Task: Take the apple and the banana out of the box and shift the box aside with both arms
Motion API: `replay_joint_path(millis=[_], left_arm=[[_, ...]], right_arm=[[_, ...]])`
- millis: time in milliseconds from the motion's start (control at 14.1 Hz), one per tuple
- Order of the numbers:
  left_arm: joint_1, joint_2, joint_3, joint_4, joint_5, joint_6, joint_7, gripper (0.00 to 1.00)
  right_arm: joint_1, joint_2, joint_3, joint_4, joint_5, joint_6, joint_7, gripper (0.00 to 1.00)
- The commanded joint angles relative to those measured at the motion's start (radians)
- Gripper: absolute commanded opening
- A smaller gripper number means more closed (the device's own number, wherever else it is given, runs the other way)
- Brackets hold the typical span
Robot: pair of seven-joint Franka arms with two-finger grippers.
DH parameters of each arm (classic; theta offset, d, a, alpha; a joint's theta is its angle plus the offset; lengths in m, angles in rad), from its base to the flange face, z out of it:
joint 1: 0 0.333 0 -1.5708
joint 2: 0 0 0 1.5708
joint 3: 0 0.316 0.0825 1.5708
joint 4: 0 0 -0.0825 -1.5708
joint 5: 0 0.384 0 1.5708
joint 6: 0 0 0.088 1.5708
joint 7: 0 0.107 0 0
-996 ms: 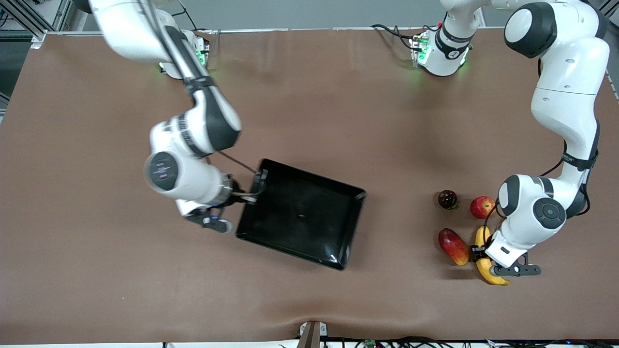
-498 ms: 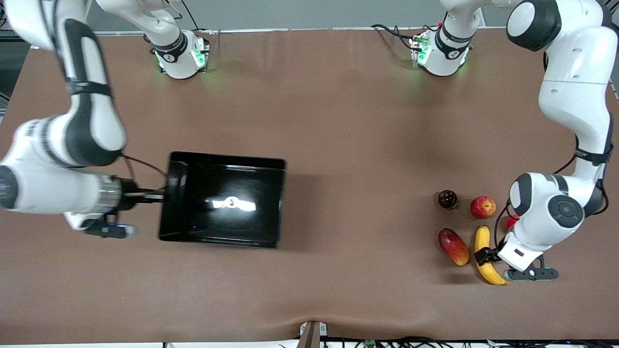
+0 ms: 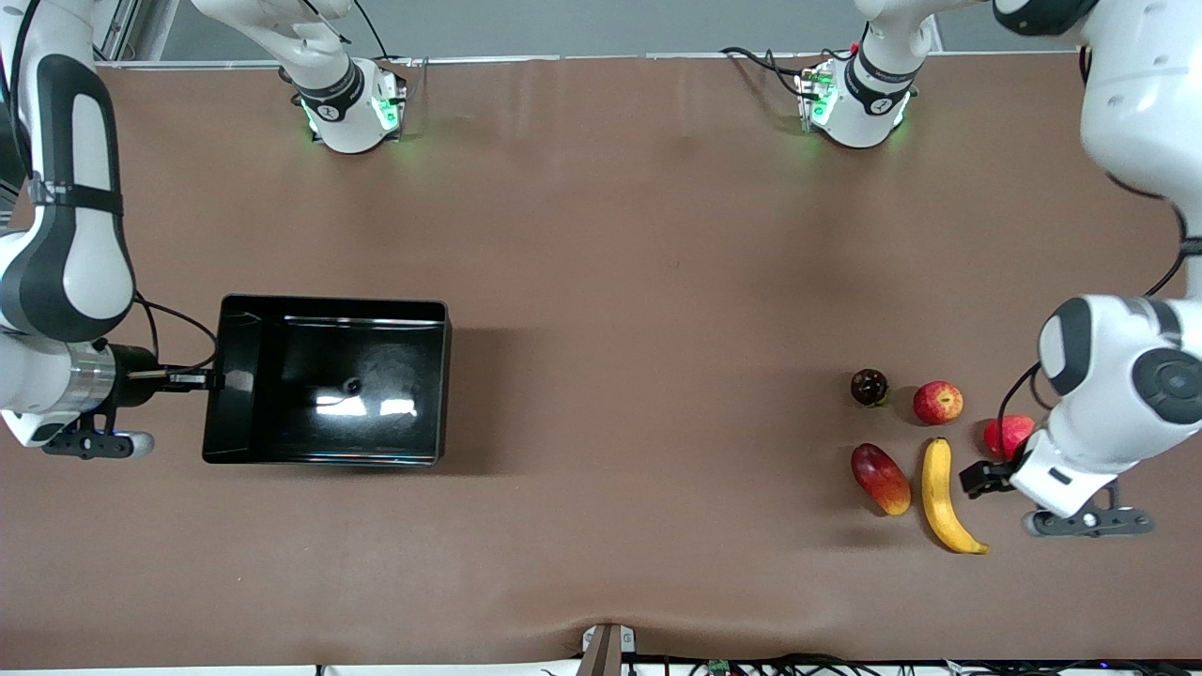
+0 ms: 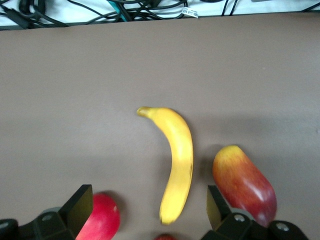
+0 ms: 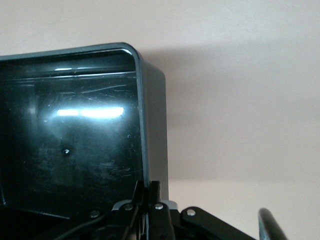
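The black box [image 3: 329, 380] is held by its short wall at the right arm's end of the table. My right gripper [image 3: 208, 379] is shut on that wall, and in the right wrist view its fingers [image 5: 152, 196] pinch the rim of the box [image 5: 70, 140]. The banana [image 3: 943, 496] lies at the left arm's end, and the small red-yellow apple [image 3: 937, 402] lies farther from the camera than it. My left gripper [image 3: 983, 474] is open and empty, in the air beside the banana. In the left wrist view its fingers [image 4: 80, 206] straddle the banana's [image 4: 177, 160] end.
A red-yellow mango [image 3: 880, 479] lies beside the banana, toward the table's middle. A larger all-red fruit [image 3: 1007, 437] sits partly under my left hand. A dark round fruit [image 3: 869, 386] sits beside the apple. Cables run along the table's near edge [image 4: 100, 12].
My right gripper has swung the box toward the right arm's end of the table and turned it square. My left gripper has come off the banana and moved toward the left arm's end.
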Motion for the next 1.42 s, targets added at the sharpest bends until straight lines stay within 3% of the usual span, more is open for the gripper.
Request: replay_joint_path(millis=[0,285,712,1139,1210,1281,1352], left_arm=[[0.011,-0.082,-0.017,-0.026,-0.011,-0.067,0.038,1.00],[0.012,-0.202,-0.044,-0.036,-0.080,-0.257,0.050,1.00],[0.015,-0.492,-0.057,-0.225,-0.177,-0.370,0.050,1.00],[0.012,-0.603,-0.059,-0.233,-0.255,-0.481,0.050,1.00],[0.012,-0.613,-0.059,-0.233,-0.268,-0.489,0.050,1.00],[0.010,-0.626,-0.059,-0.233,-0.281,-0.495,0.048,1.00],[0.008,-0.635,-0.059,-0.228,-0.283,-0.496,0.048,1.00]], right_arm=[[-0.104,-0.059,0.025,-0.136,0.003,0.072,-0.077,0.00],[-0.201,-0.048,0.023,-0.218,0.003,0.200,-0.213,0.00],[-0.278,-0.013,0.025,-0.244,0.003,0.238,-0.360,0.00],[-0.318,0.022,0.025,-0.266,0.004,0.265,-0.390,0.00],[-0.319,0.023,0.025,-0.264,0.004,0.257,-0.391,0.07],[-0.313,0.016,0.025,-0.264,0.004,0.249,-0.390,0.72],[-0.312,0.015,0.026,-0.258,0.004,0.228,-0.387,1.00]])
